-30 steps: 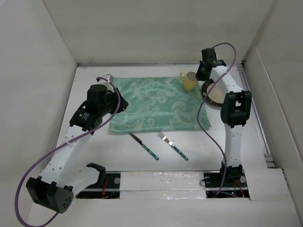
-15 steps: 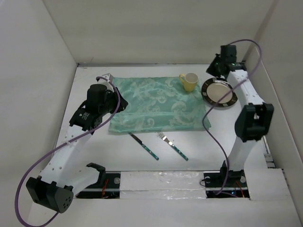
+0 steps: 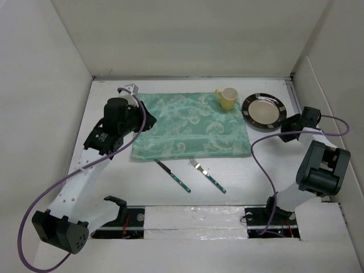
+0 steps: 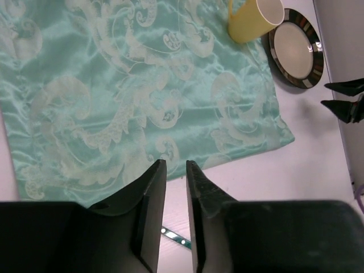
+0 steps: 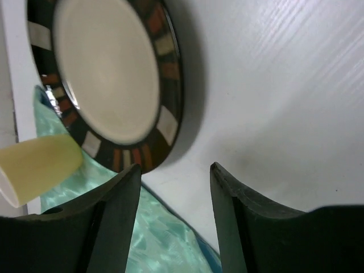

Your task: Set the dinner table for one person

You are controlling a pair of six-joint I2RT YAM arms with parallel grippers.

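Currently reading left gripper (image 4: 173,165) as nearly closed: jaws a thin slit apart, nothing held. Placing it above the 9 o'clock edge of the mint-green cloth (image 3: 190,125), tips aimed toward 3 o'clock. Reading right gripper (image 5: 173,168) as spread moderately wide, also empty. Placing it low over bare dinner table (image 3: 239,176), near the plate (image 3: 264,111) at the plate's 4 o'clock, clear of the rim. Can't tell whether those tips touch the tabletop. Seeing the dinner table under both grippers, spanning the whole workspace, with white upright panels at 9, 12 and 3 o'clock. Seeing the cloth flat mid-table, biased toward 12 o'clock. Spotting yellow cup (image 3: 227,98) at the cloth's 1 o'clock corner, with the plate just beside it at 3 o'clock on bare table. Spotting knife (image 3: 172,176) and fork (image 3: 207,176) on bare table at the cloth's 6 o'clock, apart, roughly parallel, both angled.
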